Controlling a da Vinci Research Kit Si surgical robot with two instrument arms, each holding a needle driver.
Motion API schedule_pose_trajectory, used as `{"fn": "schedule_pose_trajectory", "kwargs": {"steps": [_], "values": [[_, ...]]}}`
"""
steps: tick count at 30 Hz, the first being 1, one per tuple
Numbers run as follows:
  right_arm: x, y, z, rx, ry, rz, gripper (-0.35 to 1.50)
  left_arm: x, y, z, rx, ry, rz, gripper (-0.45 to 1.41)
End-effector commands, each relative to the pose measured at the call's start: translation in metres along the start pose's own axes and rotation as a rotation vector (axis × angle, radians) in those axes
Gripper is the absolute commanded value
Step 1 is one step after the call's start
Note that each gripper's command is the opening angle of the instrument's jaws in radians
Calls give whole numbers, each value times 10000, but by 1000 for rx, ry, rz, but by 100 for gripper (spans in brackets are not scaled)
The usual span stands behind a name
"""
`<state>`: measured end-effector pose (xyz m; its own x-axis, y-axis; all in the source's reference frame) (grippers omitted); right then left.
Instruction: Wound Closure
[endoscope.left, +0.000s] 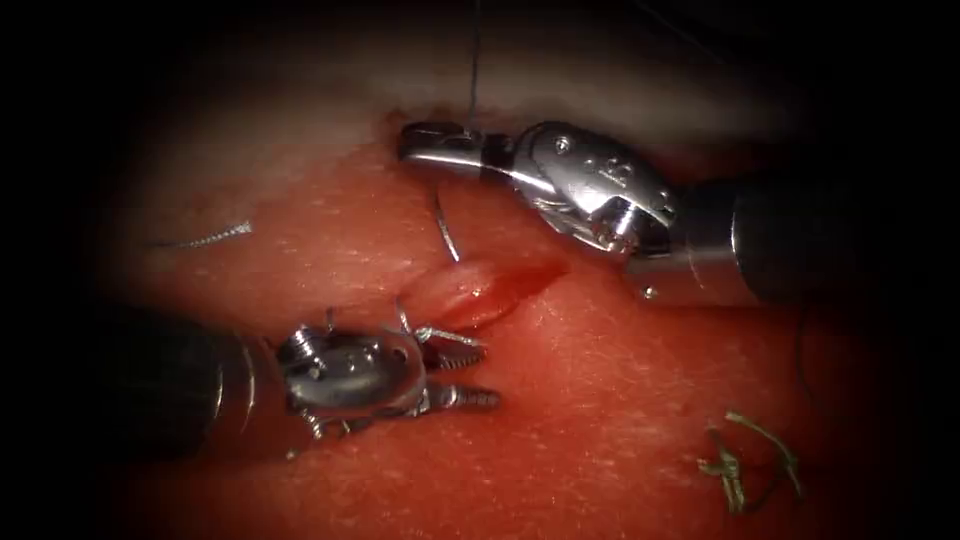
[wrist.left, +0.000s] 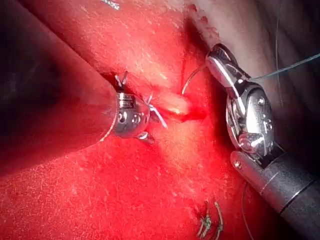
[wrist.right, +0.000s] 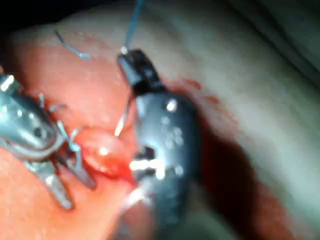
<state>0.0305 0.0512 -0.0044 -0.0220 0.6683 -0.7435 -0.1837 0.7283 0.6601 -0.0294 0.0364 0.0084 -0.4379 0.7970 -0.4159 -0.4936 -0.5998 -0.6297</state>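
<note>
Right tool (endoscope.left: 425, 143) is clamped on the thin curved steel needle (endoscope.left: 447, 228) near its tail, tip buried beside the red cut (endoscope.left: 490, 285); left tool (endoscope.left: 465, 375) gapes empty, needing the tip.

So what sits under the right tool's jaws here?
The right tool, jaws shut, holds the needle at one end; its curve hangs down to the tissue above the cut. The tip is not discernible.

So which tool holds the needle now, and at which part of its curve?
The right tool holds the needle at its thread end, jaws shut; its point enters the tissue at the cut. The left tool, jaws open, holds nothing.
</note>
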Motion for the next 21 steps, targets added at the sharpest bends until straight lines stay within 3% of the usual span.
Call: {"fn": "schedule_pose_trajectory", "kwargs": {"steps": [1,7,9,14,18,20,21], "values": [[-6,-5,5,1,-25,41,-35,-5,3,8,-3,-1,-2,44],[-11,-16,0,-21,-146,133,-35,-5,2,6,-5,-2,-2,45],[-15,-29,-9,-36,-258,219,-35,-3,3,4,-10,-4,-2,45],[-32,-45,-22,51,-381,348,-35,10,9,-6,2,7,-21,43],[-39,-51,-23,70,-393,385,-35,20,18,-17,9,15,20,41],[-38,-44,-23,32,-330,386,71,26,25,-31,10,15,107,44],[-38,-42,-23,25,-321,386,89,27,26,-35,14,8,141,45]]}}
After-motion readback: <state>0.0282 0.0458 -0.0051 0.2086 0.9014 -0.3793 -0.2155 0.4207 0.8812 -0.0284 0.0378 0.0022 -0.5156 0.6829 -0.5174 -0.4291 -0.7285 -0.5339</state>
